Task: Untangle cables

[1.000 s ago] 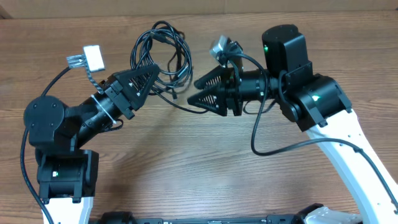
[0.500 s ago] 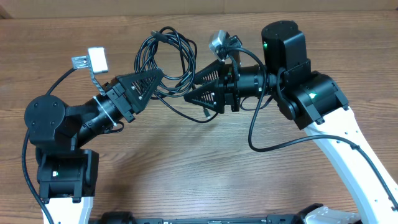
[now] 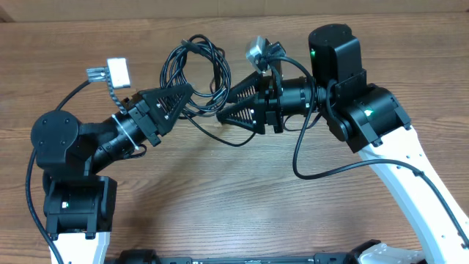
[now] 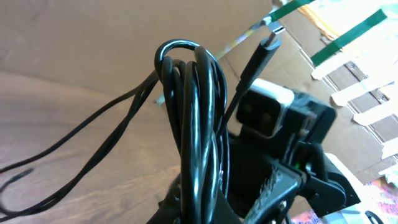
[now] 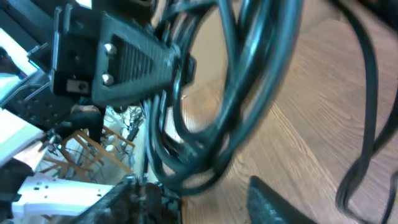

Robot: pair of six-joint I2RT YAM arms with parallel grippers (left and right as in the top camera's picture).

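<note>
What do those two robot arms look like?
The left arm and right arm have chunky black joints, white lower links and small green lights. The left tool and right tool have black ribbed triangular fingers. Black wires loop alongside.

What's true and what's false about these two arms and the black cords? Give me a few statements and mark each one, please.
1. The left gripper is clamped shut on the cables. True.
2. The cables lie in one straight line on the table. False: they are bunched in tangled loops between the two grippers.
3. A plug end sticks up beside the bundle. True.
4. The right gripper is parked far from the cables. False: it is right at the loops, facing the left gripper, with its fingers apart.
5. The table is white plastic. False: it is brown with a wood grain.
</note>
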